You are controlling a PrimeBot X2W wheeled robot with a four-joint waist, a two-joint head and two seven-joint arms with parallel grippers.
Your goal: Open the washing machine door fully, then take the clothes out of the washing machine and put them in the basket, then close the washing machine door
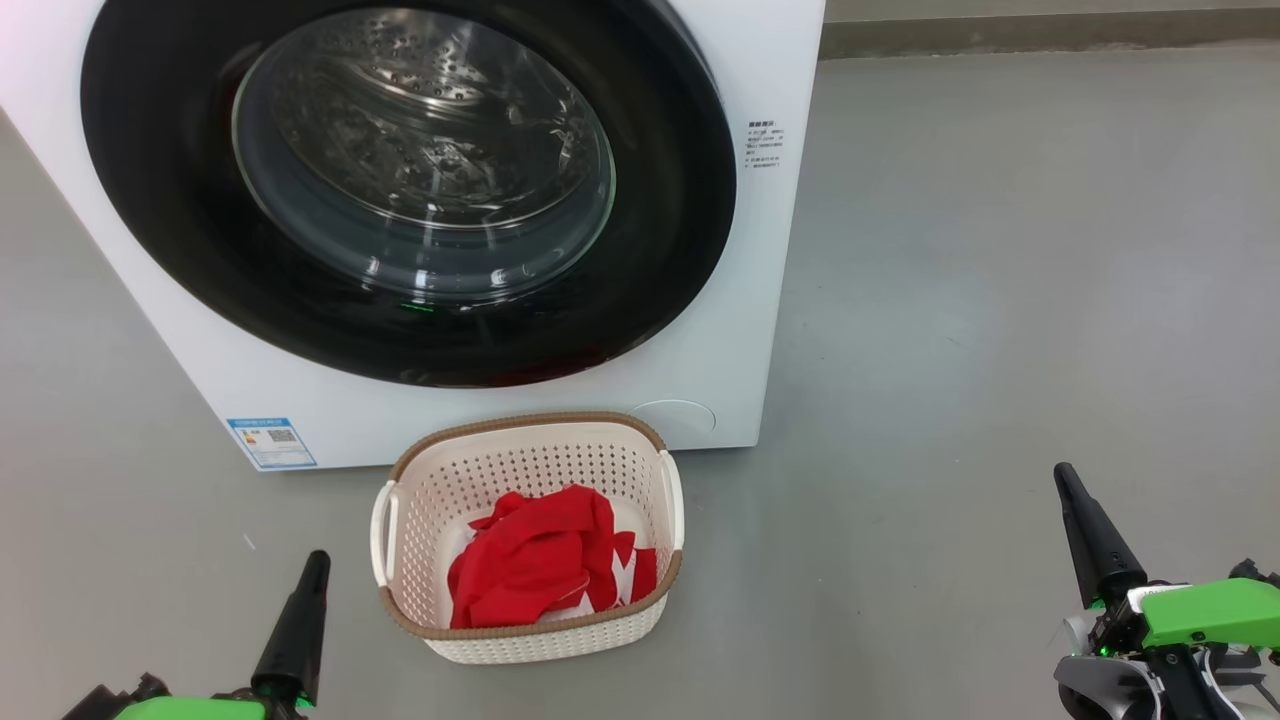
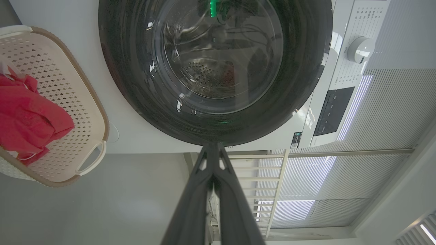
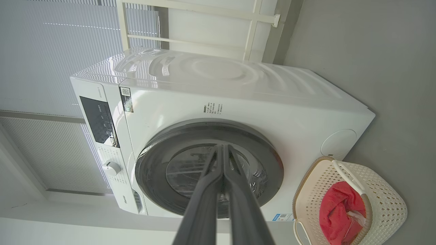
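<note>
Red fabric clothes [image 1: 535, 570] lie limp, likely light, in a cream perforated basket [image 1: 520, 465]; I'd pinch a fold; left end effector [image 1: 318, 562], right end effector [image 1: 1063, 475] closed, empty.

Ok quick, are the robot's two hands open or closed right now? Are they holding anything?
Left gripper: closed, holding nothing.
Right gripper: closed, holding nothing.

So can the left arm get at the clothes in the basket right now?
Probably yes. The left gripper sits near the basket with bare floor between, and the clothes lie uncovered in its open top. The gripper is shut, so it must open first.
</note>
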